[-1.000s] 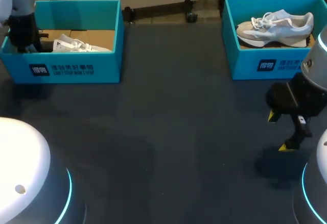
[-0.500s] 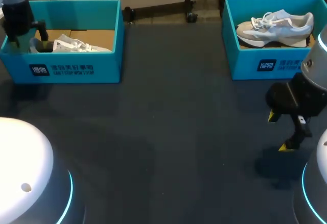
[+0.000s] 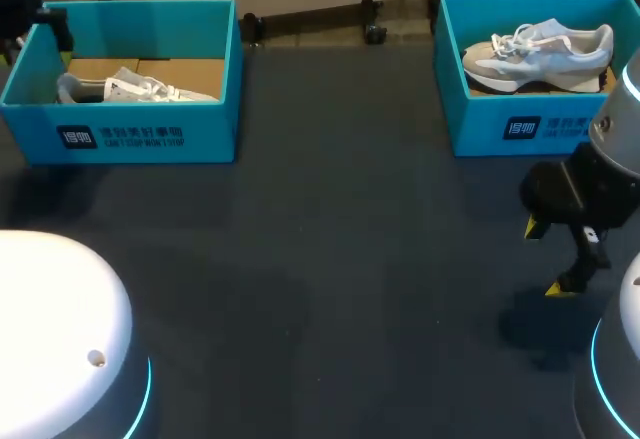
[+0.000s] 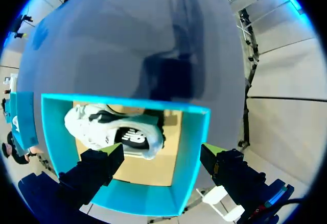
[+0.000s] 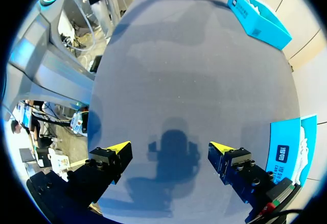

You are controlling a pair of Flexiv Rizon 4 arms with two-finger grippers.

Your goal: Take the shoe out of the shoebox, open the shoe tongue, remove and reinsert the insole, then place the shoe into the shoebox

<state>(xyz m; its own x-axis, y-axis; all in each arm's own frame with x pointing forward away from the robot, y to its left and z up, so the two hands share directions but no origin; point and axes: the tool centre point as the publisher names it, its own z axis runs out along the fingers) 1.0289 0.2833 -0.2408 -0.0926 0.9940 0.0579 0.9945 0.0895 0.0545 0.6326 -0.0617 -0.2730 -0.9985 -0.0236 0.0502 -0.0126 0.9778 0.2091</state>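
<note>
— How does our shoe (image 4: 115, 129) look?
— White with a dark side mark. It lies in the teal shoebox (image 3: 130, 134), upper left. Our left claw (image 4: 161, 151) hangs above it, fingers apart.
— The surface?
— A dark grey table (image 3: 330, 259). Our right claw (image 3: 545, 258) is spread too, lower right.

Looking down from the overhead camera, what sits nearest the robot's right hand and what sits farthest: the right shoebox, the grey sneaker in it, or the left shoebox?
Measured from the right hand:
1. right shoebox, just beyond the hand, on the same side.
2. grey sneaker, lying inside that box, behind its front wall.
3. left shoebox, far off at the opposite side.
</note>
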